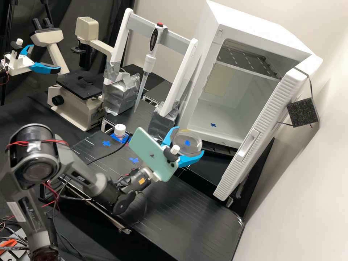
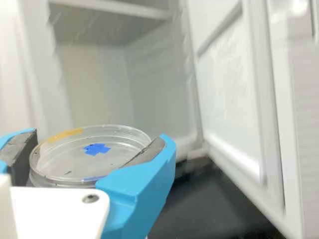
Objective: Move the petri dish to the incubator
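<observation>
In the high view my gripper (image 1: 184, 145) is in front of the incubator (image 1: 203, 119), shut on the clear round petri dish (image 1: 194, 145). The dish is held above the bench, a blue mark showing on it. In the wrist view the gripper (image 2: 89, 154) has its dark pads on either side of the petri dish (image 2: 114, 144), which has a yellow strip on its rim. Beyond it stands the open incubator (image 2: 94, 94) with its shelf. A blue cross (image 1: 213, 124) marks the incubator's floor.
The incubator's door (image 1: 250, 145) hangs open at the right. A pipette stand (image 1: 174, 94) stands left of the incubator, with a microscope (image 1: 78, 101) farther left. A white-capped bottle (image 1: 120, 130) is on the bench (image 1: 195, 214). A second arm's gripper (image 1: 43, 67) shows at the left.
</observation>
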